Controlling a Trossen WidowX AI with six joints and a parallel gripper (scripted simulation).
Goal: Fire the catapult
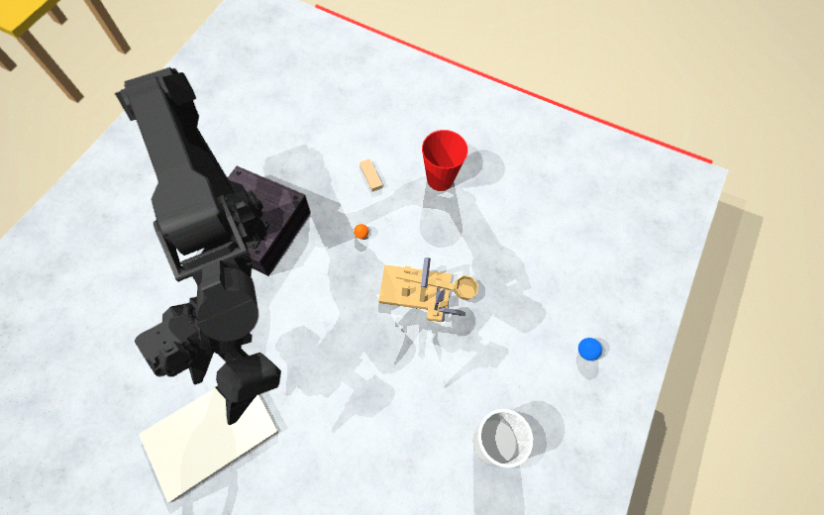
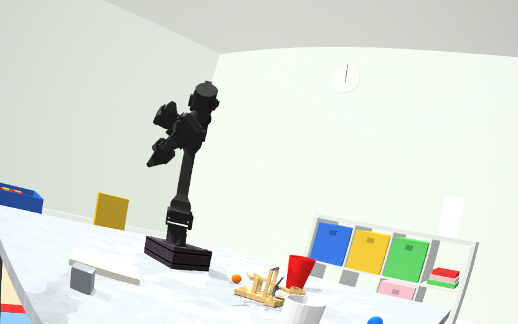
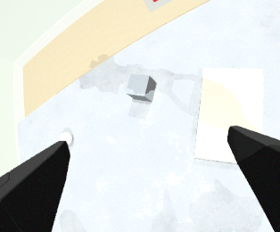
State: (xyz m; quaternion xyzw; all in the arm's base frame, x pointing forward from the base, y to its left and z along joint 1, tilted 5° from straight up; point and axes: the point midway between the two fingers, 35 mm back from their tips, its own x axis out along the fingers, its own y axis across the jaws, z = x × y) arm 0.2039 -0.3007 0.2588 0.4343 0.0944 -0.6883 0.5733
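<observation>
An orange ball (image 1: 360, 231) (image 2: 236, 278) lies on the table between the arm's base and the catapult. The wooden catapult (image 1: 393, 291) (image 2: 249, 293) stands mid-table, its round cup (image 1: 465, 287) toward the right in the top view and showing no ball. The white mug (image 1: 488, 440) (image 2: 303, 311) stands upright; in the top view it is below and right of the catapult. A blue ball (image 1: 589, 349) (image 2: 375, 320) lies right of the catapult, above and right of the mug in the top view. My gripper (image 1: 214, 402) (image 2: 155, 157) (image 3: 150, 141) is open and empty, high above the table on the cream board's side, away from ball and catapult.
A red cup (image 1: 444, 169) (image 2: 299, 272) and a small wooden block (image 1: 370, 174) stand beyond the orange ball. A cream board (image 1: 191, 458) (image 2: 108, 269) (image 3: 218, 111) lies flat near a grey cube (image 2: 81, 278) (image 3: 138, 86). A small white round thing (image 3: 67, 137) shows by one fingertip.
</observation>
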